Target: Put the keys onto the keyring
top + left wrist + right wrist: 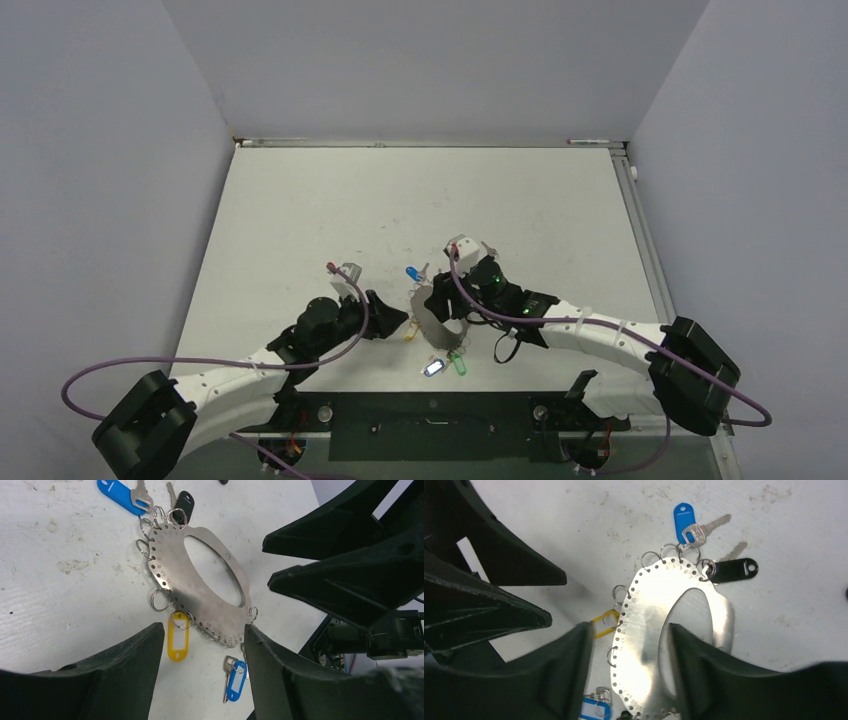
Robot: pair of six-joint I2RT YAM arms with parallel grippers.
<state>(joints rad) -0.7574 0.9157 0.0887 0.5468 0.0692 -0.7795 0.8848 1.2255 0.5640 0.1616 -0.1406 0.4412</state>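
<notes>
- The keyring (175,585) here is a flat steel plate with an oval opening and a row of small holes along its rim. It sits on the table (400,200) between our two grippers.
- Our left gripper (202,627) stands open above the table, off the plate's left edge. Its fingers (140,655) are clear of the rim, so it holds nothing.
- Our right gripper (629,627) is open too, hovering above the plate. Both fingers are well above the metal, clear of it, so we judge nothing is gripped.
- Small split rings hang from the rim holes. The blue-tagged key (684,516) and the black-tagged key (734,570) lie at the plate's far end, and the yellow tag (178,642) is at its left edge.
- We cannot tell whether every key is threaded.
- To do this step well, we should back each gripper straight away from the plate, fingers wide, so no fingertip snags a split ring or drags the plate.
</notes>
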